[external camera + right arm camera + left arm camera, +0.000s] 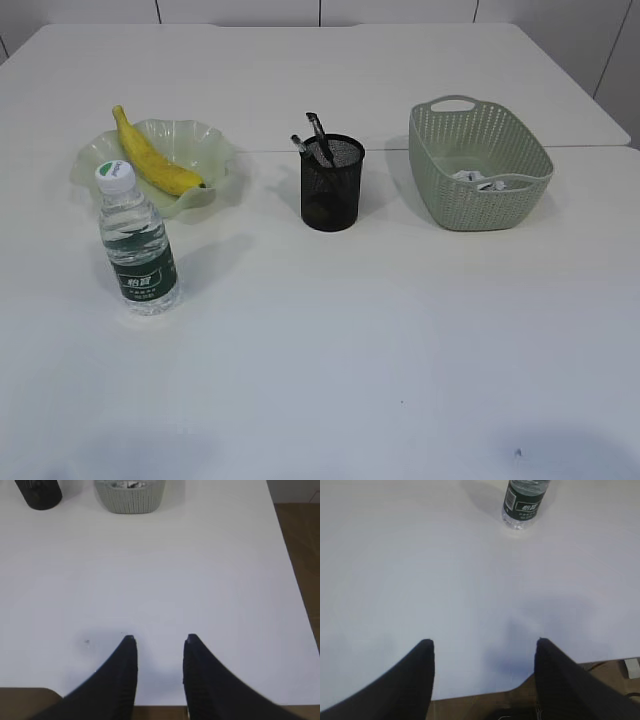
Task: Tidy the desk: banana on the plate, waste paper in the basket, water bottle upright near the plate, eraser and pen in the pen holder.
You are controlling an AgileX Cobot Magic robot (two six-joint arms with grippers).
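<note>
Banana (153,158) on plate (205,140) in exterior view only, left tool (483,642) wide, right tool (158,639) narrower, both empty

A: In the left wrist view the water bottle (522,502) is cut by the top edge at 12 o'clock; its cap is not visible.

B: Yes. And the waste paper (478,180) is mostly hidden behind the wall of the basket (478,205). The eraser I cannot find; the mesh of the pen holder (331,190) hides its inside.

A: In the right wrist view the holder, at 11 o'clock, is cut off too.
</note>
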